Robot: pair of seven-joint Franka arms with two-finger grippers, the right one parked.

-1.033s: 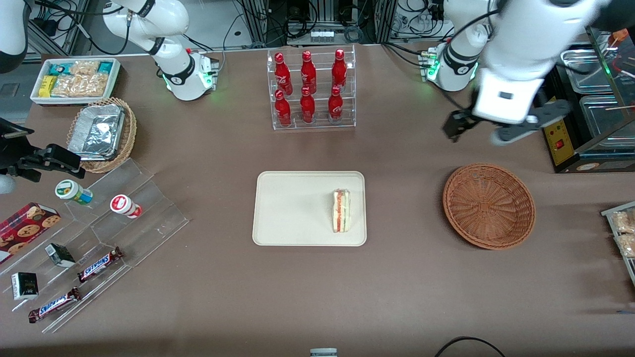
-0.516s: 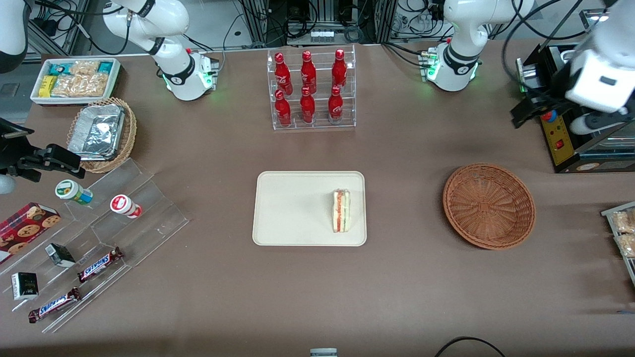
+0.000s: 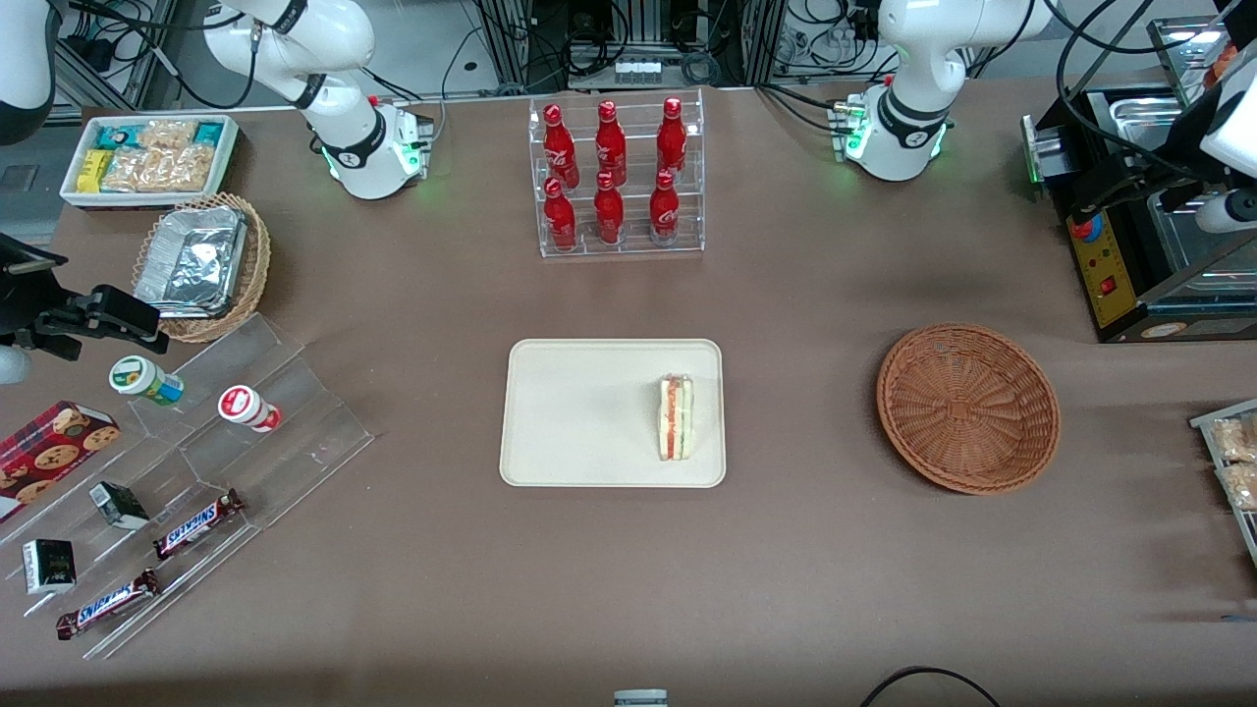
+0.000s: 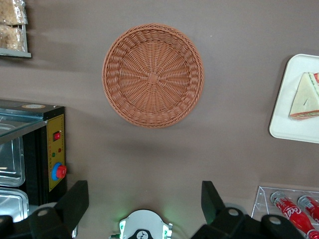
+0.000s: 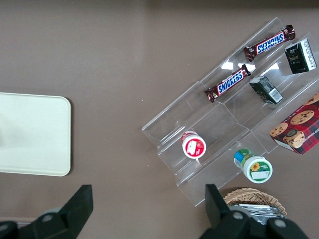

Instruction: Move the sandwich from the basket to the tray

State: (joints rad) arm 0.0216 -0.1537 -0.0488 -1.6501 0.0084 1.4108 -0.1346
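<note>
- Tray [image 3: 589, 412]: mid-tabletop; sandwich [image 3: 676, 417] lies on it, at the edge nearest the basket.
- Basket [image 3: 967, 407]: empty.
- Hand [image 4: 144, 199]: fingers apart, nothing held; has swung away, high over the working arm's end. Placement looks complete.

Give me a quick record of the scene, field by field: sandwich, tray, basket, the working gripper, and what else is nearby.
sandwich: lying on the tray, near the edge that faces the basket
tray: flat on the table, holds only the sandwich
basket: nothing in it, beside the tray toward the working arm's end
gripper: open, holding nothing, raised high near the black appliance at the working arm's end
bottle rack: six red bottles, farther from the front camera than the tray
task state: sandwich already in the tray
</note>
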